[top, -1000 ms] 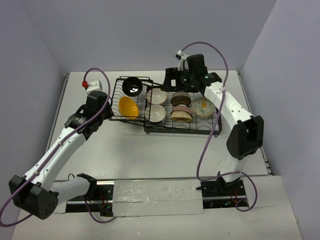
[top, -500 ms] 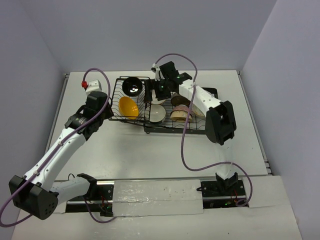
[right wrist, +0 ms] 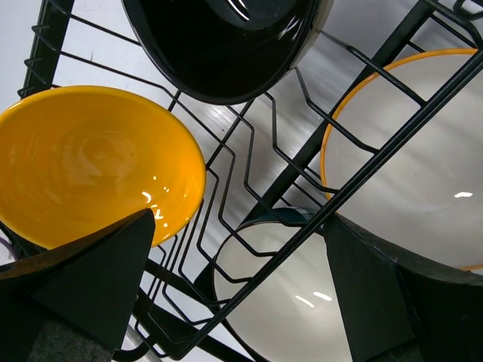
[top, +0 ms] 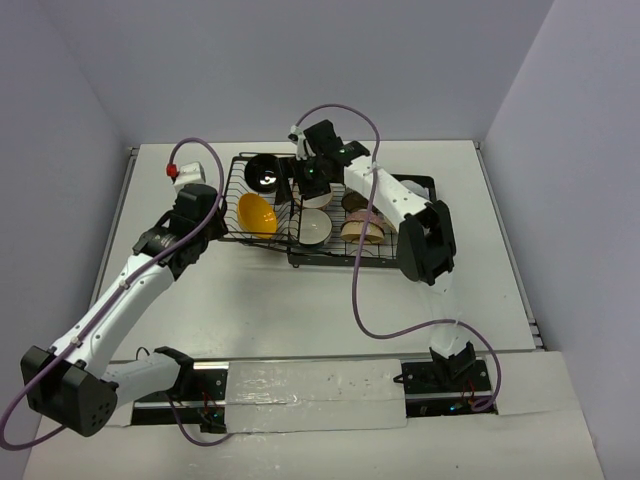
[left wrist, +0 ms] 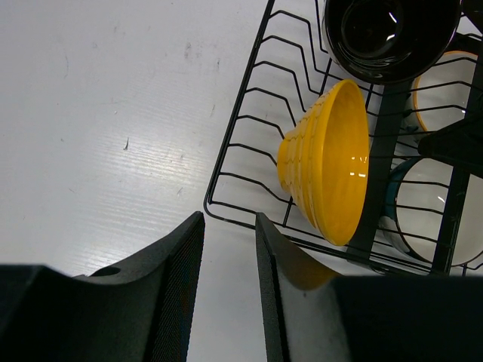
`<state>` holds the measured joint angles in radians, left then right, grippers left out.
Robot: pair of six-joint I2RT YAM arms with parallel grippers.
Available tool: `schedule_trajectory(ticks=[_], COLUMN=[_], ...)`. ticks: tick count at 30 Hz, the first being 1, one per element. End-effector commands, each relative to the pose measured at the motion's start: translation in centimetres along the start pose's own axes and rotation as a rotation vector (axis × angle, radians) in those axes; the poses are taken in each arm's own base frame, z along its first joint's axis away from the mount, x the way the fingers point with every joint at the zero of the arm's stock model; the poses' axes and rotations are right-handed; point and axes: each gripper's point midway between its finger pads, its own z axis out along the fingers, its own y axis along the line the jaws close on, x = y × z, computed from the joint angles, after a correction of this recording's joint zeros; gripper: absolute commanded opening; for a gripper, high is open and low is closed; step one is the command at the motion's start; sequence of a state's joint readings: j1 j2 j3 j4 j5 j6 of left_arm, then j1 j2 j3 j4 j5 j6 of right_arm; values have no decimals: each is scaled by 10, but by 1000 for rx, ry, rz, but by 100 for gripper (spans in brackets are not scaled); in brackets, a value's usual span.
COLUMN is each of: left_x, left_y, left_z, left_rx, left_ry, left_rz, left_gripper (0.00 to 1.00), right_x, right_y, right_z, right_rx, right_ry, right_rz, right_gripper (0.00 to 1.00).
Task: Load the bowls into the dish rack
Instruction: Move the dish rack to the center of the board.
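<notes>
While the right gripper [right wrist: 238, 222] is spread wide — empty — the yellow bowl [right wrist: 90, 162] is propped just beneath one finger [right wrist: 98, 279].

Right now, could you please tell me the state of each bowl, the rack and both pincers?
yellow bowl, tipped on its side in the rack's slotted section
black bowl, in the same section, inside showing from above
orange-rimmed white bowl, seated in the basket section
dish rack, standing on the table, partly loaded
left pincer, slightly open, empty, outside the rack
right pincer, wide open, empty, over the rack
</notes>
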<state>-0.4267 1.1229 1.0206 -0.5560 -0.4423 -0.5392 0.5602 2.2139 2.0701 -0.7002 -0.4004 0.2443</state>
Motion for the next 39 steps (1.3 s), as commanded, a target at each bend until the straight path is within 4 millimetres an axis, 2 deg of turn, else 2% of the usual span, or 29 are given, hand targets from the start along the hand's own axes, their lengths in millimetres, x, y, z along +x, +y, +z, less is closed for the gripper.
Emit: schedule_trajectory(ticks=[1, 6, 9, 23, 33, 39], left_x=[-9, -11, -14, -15, -18, -19], left_y=[-3, 0, 2, 9, 13, 15], left_z=[1, -1, -4, -11, -15, -18], left_rx=[7, 1, 3, -3, -10, -16], left_ry=[-36, -51, -64, -86, -104, -112], left_rz=[-8, -12, -19, -29, -38, -42], left_gripper=[39, 39, 40, 41, 42, 42], right_x=[-6, -4, -4, 17, 13, 11], right_y=[41, 57, 74, 113, 162, 195], right_z=[5, 9, 9, 29, 29, 29], right_rx=[-93, -118, -130, -158, -255, -383], right_ry=[-8, -3, -3, 47, -5, -25], right_rz=[-54, -81, -109, -163, -217, -218], right_gripper=[100, 100, 100, 100, 100, 100])
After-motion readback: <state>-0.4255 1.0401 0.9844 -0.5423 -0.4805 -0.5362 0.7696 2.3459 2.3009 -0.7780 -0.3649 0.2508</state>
